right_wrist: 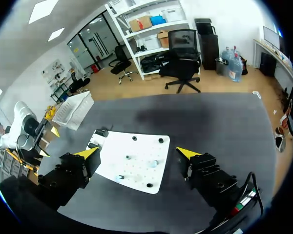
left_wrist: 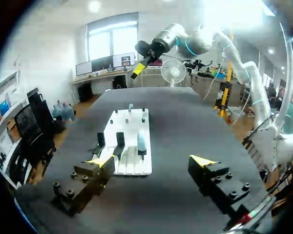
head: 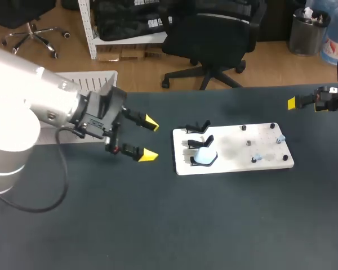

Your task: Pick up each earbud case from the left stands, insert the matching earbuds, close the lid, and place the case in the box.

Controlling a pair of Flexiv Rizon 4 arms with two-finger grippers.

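Left gripper (head: 150,139) is wide open, just short of the pale blue rounded earbud case (head: 203,155), which sits on a black stand (head: 192,161) at the flat white board's (head: 236,164) left end. I'd get both fingers squarely around its sides before squeezing. Right gripper (right_wrist: 136,153) hangs open too, well apart.

Silver left arm (head: 22,107), looping black cable (head: 64,169), black gripper (head: 150,139) with yellow fingertips (head: 149,155)
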